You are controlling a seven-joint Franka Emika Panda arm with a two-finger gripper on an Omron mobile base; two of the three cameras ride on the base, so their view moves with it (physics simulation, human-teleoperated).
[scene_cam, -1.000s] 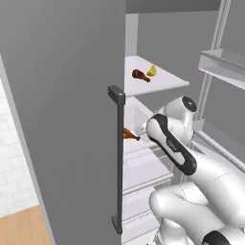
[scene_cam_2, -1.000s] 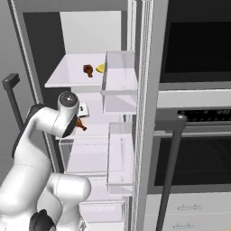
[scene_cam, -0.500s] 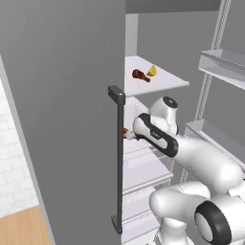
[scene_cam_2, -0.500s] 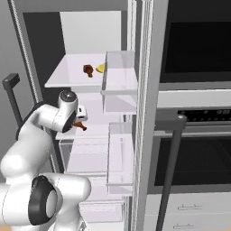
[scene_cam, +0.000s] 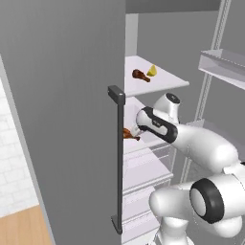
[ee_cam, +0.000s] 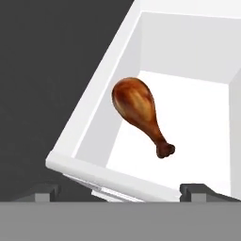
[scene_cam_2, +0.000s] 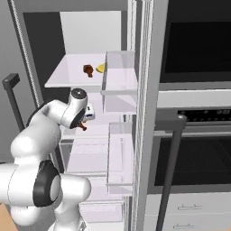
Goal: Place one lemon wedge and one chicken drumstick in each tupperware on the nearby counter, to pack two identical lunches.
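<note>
Gripper [ee_cam: 120,190] jaws stand spread wide and hold nothing; I have it aimed into the open fridge, at the near rim of a white shelf [ee_cam: 197,117]. One chicken drumstick [ee_cam: 141,113] lies on that shelf just beyond the fingertips [ee_cam: 47,192], bulbous end far, bone end toward me, untouched.

A second drumstick [scene_cam: 140,75] and a lemon wedge [scene_cam: 152,71] sit together on the upper shelf [scene_cam: 167,83], just beside each other. I can place one wedge with certainty, not the other.

Progress, as I judge it: nothing is packed. No item is lifted, and neither the tupperware nor the counter is before me. All four placements remain.

Surroundings: grey fridge door [scene_cam: 62,119] with a dark vertical handle [scene_cam: 118,158] on the left; clear door bins [scene_cam_2: 121,81] and a built-in oven [scene_cam_2: 198,135] on the right. Shelves are smooth, white and level.
</note>
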